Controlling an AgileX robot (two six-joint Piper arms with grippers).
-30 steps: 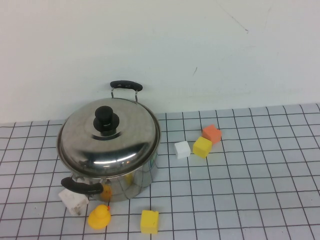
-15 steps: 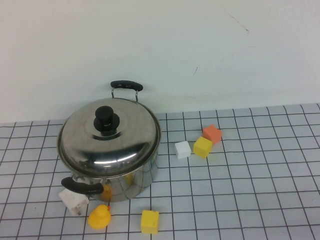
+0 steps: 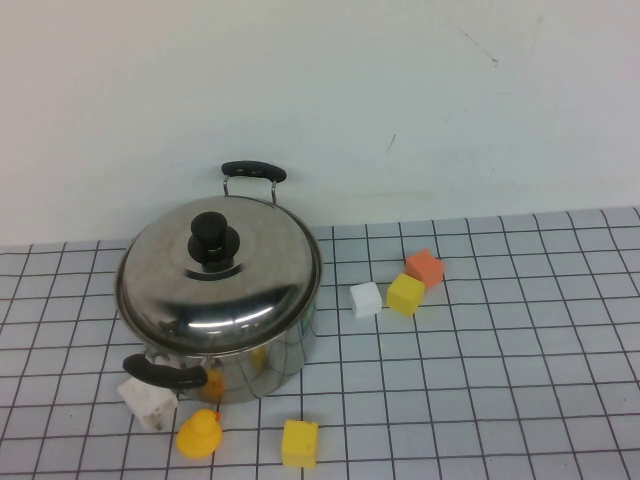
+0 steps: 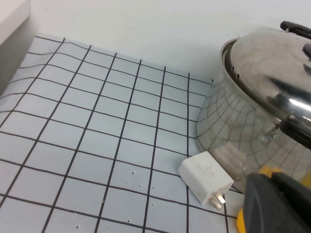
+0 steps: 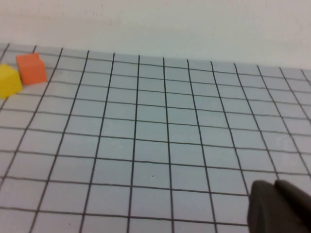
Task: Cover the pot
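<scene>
From my remote station, the pot [image 3: 240, 355] sat on the desk's [image 3: 500, 340] left side under its domed lid [image 3: 218, 280], the left hand [image 4: 272, 204] just beside it, the right hand [image 5: 279, 206] over bare grid; both hands were closed and empty.

One pot [image 3: 262, 365], one lid [image 3: 218, 282], two yellow blocks [image 3: 405, 294], one orange block [image 3: 424, 267], one white block [image 3: 365, 299], one duck [image 3: 199, 435], one charger plug [image 4: 205, 176]
</scene>
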